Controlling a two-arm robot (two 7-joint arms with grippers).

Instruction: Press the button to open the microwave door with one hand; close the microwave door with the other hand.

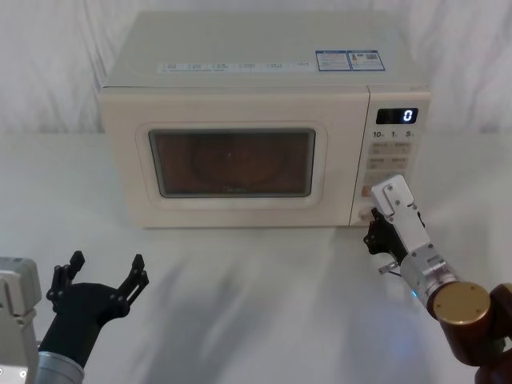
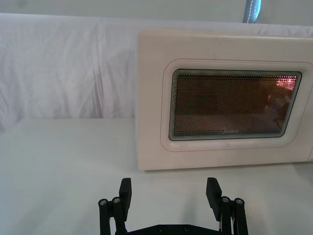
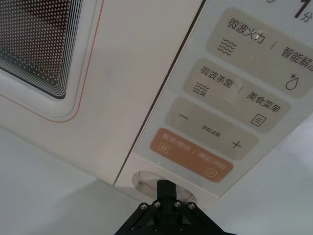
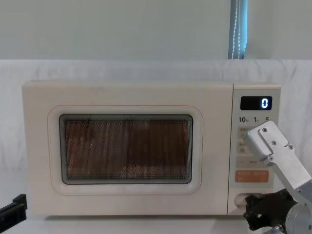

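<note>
The cream microwave's door [image 1: 232,164] is shut, its dark window facing me. The wide cream button [image 3: 142,177] sits at the foot of the control panel [image 1: 390,164], below the orange key [image 3: 190,155]. My right gripper [image 3: 166,186] is shut, and its joined tip rests at the button's face, covering part of it. In the head view the right gripper [image 1: 374,237] hangs at the panel's lower corner, and the chest view has it [image 4: 254,210] just right of the button [image 4: 242,199]. My left gripper [image 1: 102,276] is open and empty, low in front of the door [image 2: 230,103].
The microwave stands on a white-draped table [image 1: 256,272] with a white cloth backdrop behind. The display [image 1: 398,116] reads 0. Bare tabletop lies between the two grippers and to the microwave's left [image 2: 63,156].
</note>
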